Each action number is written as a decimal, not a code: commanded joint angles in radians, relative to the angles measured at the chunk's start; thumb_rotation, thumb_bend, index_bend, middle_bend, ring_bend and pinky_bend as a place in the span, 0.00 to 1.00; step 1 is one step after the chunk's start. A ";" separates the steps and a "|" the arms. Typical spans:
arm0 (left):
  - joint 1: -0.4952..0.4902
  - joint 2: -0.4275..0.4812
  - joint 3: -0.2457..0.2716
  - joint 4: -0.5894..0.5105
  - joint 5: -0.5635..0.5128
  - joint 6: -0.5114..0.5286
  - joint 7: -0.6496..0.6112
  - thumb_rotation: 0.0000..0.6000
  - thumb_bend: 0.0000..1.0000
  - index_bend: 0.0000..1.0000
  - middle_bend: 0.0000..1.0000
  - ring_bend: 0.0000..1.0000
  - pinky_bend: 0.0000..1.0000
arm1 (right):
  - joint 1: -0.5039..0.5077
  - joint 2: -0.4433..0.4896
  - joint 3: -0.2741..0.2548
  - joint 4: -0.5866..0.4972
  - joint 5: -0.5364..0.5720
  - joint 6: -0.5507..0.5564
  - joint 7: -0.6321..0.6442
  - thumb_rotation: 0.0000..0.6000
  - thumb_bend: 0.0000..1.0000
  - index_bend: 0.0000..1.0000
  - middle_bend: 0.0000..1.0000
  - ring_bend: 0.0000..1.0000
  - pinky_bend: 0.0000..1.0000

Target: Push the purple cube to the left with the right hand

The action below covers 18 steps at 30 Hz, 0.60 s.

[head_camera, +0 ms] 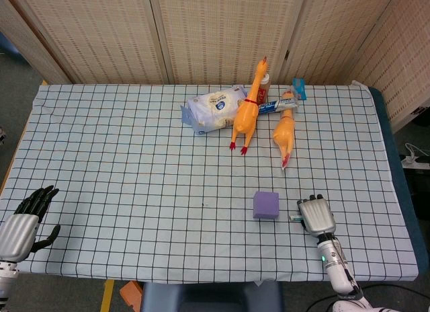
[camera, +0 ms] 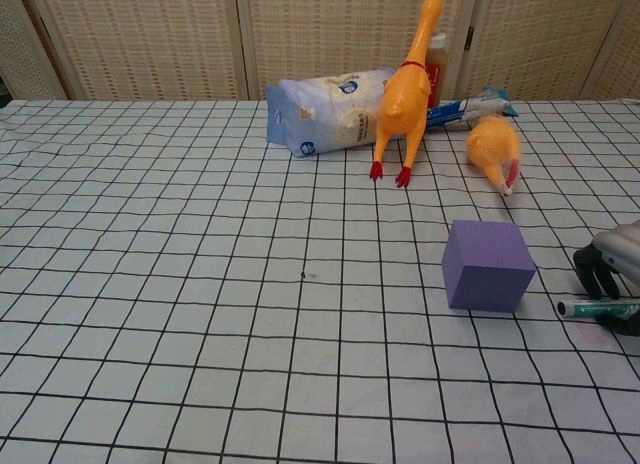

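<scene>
The purple cube (head_camera: 266,205) (camera: 487,265) sits on the checked cloth, right of the table's middle and toward the front. My right hand (head_camera: 316,215) (camera: 612,267) lies on the table to the right of the cube, a small gap away and not touching it. Its fingers are curled down. A green pen (head_camera: 295,218) (camera: 597,307) sticks out from under it toward the cube and appears to be held. My left hand (head_camera: 24,221) hovers at the front left corner with fingers spread and nothing in it.
At the back stand a white wipes pack (head_camera: 213,109), an upright rubber chicken (head_camera: 247,113), a second chicken lying down (head_camera: 284,133), a toothpaste tube (head_camera: 277,105) and a bottle (head_camera: 264,85). The table's right edge (head_camera: 396,191) is well away from the right hand.
</scene>
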 commanded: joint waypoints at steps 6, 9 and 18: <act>0.000 0.001 0.000 -0.003 -0.003 -0.003 0.003 1.00 0.41 0.00 0.00 0.00 0.14 | 0.002 -0.007 -0.004 0.019 0.012 -0.017 0.007 1.00 0.39 0.78 0.62 0.44 0.46; 0.000 0.001 -0.001 -0.004 -0.006 -0.005 0.006 1.00 0.41 0.00 0.00 0.00 0.14 | 0.004 -0.009 -0.005 0.026 0.010 -0.022 0.016 1.00 0.39 0.79 0.62 0.45 0.48; -0.001 0.000 -0.002 -0.005 -0.006 -0.004 0.008 1.00 0.41 0.00 0.00 0.00 0.14 | -0.001 0.009 0.002 0.010 -0.010 -0.003 0.068 1.00 0.40 0.89 0.69 0.51 0.53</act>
